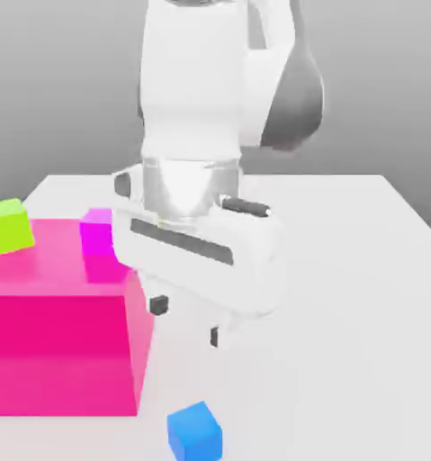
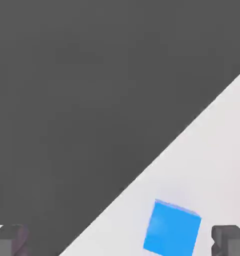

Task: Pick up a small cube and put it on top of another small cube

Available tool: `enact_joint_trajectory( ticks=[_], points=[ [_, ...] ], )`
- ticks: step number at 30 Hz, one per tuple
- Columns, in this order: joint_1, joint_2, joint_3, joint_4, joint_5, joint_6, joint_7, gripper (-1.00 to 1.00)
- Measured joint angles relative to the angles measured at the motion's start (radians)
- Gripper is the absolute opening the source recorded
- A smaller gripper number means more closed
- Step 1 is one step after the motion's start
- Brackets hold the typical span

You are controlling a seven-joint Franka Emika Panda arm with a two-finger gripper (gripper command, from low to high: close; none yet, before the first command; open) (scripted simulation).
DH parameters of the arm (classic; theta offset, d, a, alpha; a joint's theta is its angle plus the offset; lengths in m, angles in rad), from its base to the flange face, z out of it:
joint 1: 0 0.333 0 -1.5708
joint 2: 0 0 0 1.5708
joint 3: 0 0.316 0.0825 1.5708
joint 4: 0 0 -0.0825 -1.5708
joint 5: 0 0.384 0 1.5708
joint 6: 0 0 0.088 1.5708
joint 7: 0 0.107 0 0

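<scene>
The small blue cube [image 1: 195, 431] lies on the white table near its front edge, just off the large pink block's front corner. The magenta cube [image 1: 97, 235] sits on top of that pink block, partly behind the hand. My gripper [image 1: 186, 320] hangs above the table, behind and above the blue cube, open with nothing between its dark fingertips [image 1: 159, 305]. In the hand view the blue cube [image 2: 172, 228] lies close to one fingertip [image 2: 231, 240], with the gripper [image 2: 121, 241] spread wide around empty table.
A large pink block [image 1: 61, 338] fills the exterior view's left front. A lime green cube [image 1: 9, 225] sits on its far left part. The white table [image 1: 345, 297] stretches to the exterior view's right; its edge [image 2: 157, 155] runs close to the blue cube.
</scene>
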Motion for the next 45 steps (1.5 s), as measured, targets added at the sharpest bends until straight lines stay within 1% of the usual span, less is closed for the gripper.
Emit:
enact_joint_trajectory(
  ticks=[4,9,10,16,18,22,25,28,32,38,45],
  points=[
    [0.016,0.145,-0.022,-0.024,-0.007,0.057,0.146,0.00],
    [0.045,0.326,-0.059,-0.003,-0.033,0.189,0.201,0.00],
    [0.049,0.354,-0.064,0.003,-0.038,0.211,0.206,-1.00],
    [0.051,0.368,-0.067,0.005,-0.041,0.225,0.209,-1.00],
    [0.046,0.333,-0.060,-0.002,-0.035,0.196,0.204,-1.00],
    [0.033,0.204,-0.040,-0.022,-0.001,0.092,0.178,-1.00],
    [0.001,0.126,-0.006,0.029,0.092,0.039,0.085,-1.00],
    [-0.033,0.024,-0.014,0.033,0.142,-0.043,0.007,-1.00],
    [-0.083,-0.121,-0.035,0.013,0.172,-0.164,-0.075,-1.00],
    [-0.115,-0.338,-0.089,-0.020,0.187,-0.344,-0.176,-1.00],
    [-0.189,-0.590,-0.143,-0.102,0.116,-0.562,-0.224,-1.00]
  ],
)
